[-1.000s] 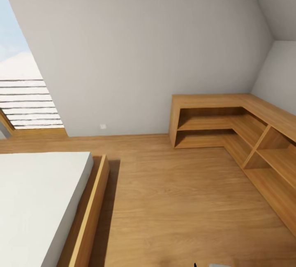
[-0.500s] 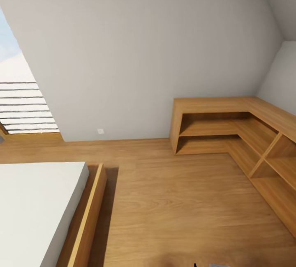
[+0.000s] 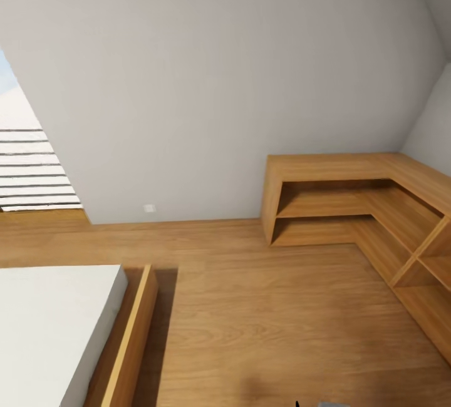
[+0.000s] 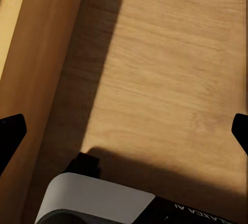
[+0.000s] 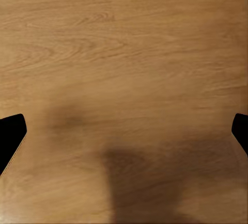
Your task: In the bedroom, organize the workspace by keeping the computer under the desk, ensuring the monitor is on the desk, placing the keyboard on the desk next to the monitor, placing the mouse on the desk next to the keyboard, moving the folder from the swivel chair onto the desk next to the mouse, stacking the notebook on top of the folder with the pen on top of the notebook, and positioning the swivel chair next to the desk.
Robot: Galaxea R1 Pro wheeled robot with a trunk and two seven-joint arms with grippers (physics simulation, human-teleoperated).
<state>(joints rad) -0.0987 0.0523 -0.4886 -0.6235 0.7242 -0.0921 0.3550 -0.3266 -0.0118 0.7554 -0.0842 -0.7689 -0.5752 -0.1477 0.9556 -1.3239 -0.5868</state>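
Both jaws are hanging wide and empty over the floor (image 5: 124, 53). The view is moving forward: the bed (image 3: 56, 325) is sliding out, the corner shelf (image 3: 351, 206) nearing. No task thing is showing; the robot is probably searching.

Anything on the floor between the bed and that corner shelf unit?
Nothing: in the head view, bare wood floor runs between the bed and the L-shaped wooden shelf unit, crossed only by the bed frame's shadow.

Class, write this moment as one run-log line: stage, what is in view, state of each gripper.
stage: moving through bedroom | view: bed, wooden corner shelf, wood floor | left gripper: open, empty | right gripper: open, empty
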